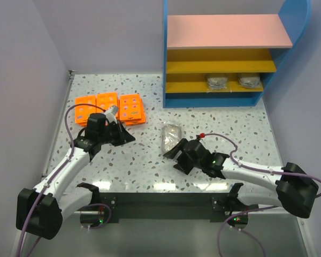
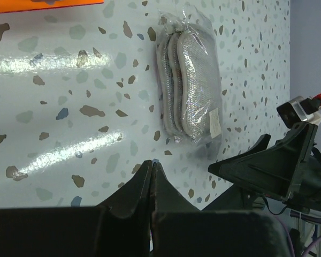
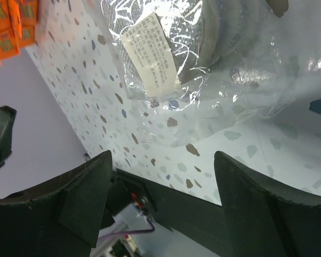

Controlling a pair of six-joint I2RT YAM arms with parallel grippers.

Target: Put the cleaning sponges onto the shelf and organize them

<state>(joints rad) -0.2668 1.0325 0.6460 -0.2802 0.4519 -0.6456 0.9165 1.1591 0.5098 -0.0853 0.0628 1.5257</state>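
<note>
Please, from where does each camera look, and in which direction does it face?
Top external: above and behind, facing down on the table and shelf; the left arm and right arm show.
Left wrist: on the left arm, facing the wrapped pad; its shut left pincer shows below.
Right wrist: close over that pad; its open right pincer shows below.
All three share the pad.

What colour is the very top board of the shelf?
The top board is pink, seen best in the top external view.
</note>
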